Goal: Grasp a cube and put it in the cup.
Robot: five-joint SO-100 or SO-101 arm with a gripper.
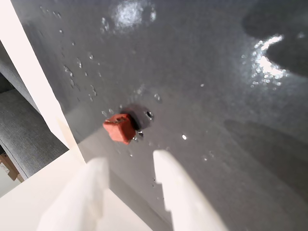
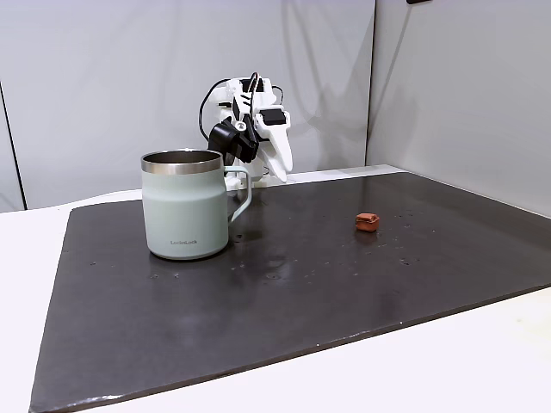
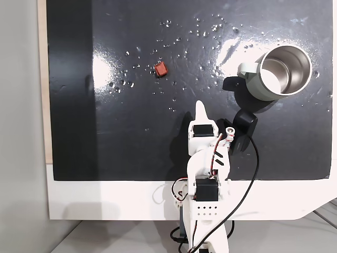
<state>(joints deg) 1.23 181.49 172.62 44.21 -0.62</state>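
Top-down view. The white arm (image 3: 204,174) rises from the lower edge of the dark mat (image 3: 105,132), its gripper (image 3: 199,107) pointing up the picture. The cube (image 3: 160,69) lies on the mat up and left of the gripper, well apart. The cup (image 3: 276,72) stands upright at upper right, handle facing left.

white arm folded low, claw (image 1: 130,166) slightly parted, empty, angled downward

You have a dark glossy mat (image 2: 344,292) spotted with droplets over a white table (image 2: 448,370), bright glare patches near the mat's far edge, plain pale grey wall panels (image 2: 103,77) behind, grey carpet (image 1: 19,130) beside the table.
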